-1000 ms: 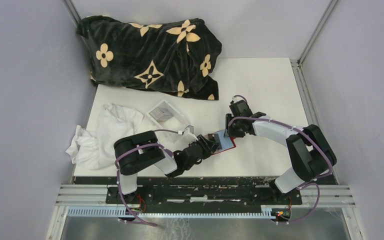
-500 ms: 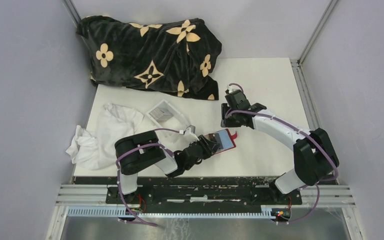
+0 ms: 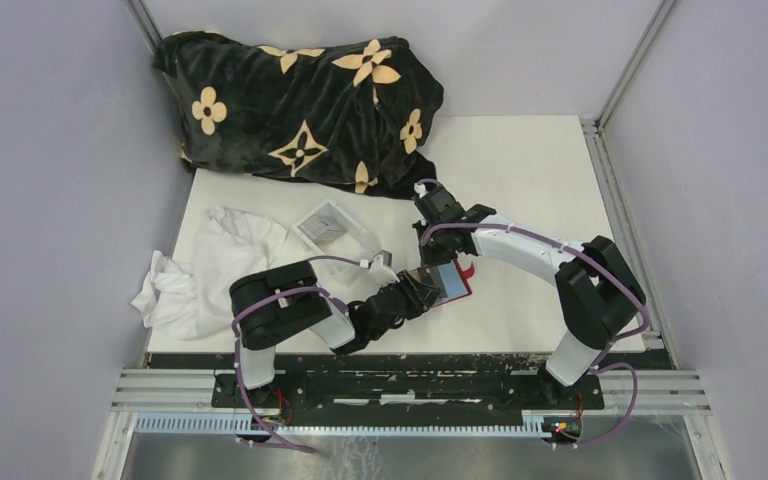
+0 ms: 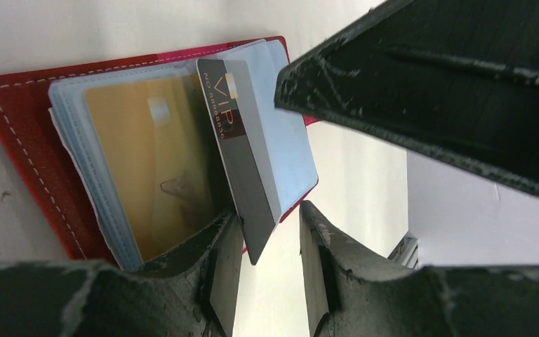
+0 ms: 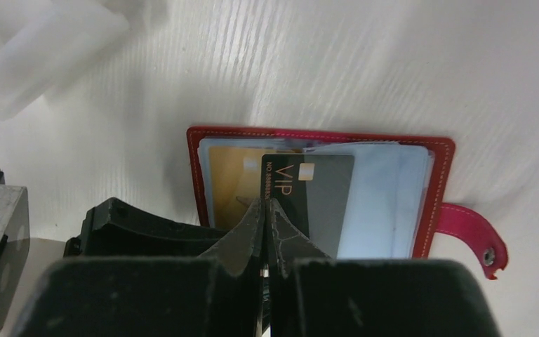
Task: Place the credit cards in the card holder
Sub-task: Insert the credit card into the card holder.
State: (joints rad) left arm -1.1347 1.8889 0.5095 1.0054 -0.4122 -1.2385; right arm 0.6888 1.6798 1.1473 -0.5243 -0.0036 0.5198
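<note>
Right gripper (image 5: 263, 205) is closed all the way, fingers pressed flat together. It points down with the tips right at the edge of the grey card (image 5: 323, 203). Honestly can't tell if it's touching the card or just above it.

That grey card has "VIP" printed on it and sits partway into the open red wallet (image 5: 195, 175). From the left wrist view it looks tipped up off the pages rather than lying flat. Right beside it a gold card (image 5: 228, 175) is tucked into a pocket, and the pale blue sleeves (image 5: 386, 203) fan out on the other side. The snap tab (image 5: 471, 233) sticks out from the end opposite the gold card and rests on the white counter (image 3: 530, 170).

Left gripper (image 4: 268, 210) is roughly half open, down low at the wallet's near edge. One finger (image 4: 221, 260) overlaps the gold card's page and the other sits just off the wallet. The grey card's corner pokes into the gap between them without being squeezed.

The wallet itself lies open in the near-middle of the counter, between the two arms. Off to its left there's a clear plastic box (image 3: 325, 225), then a crumpled white cloth (image 3: 210, 265). A black blanket with beige flowers (image 3: 300, 100) is heaped at the far left corner.
</note>
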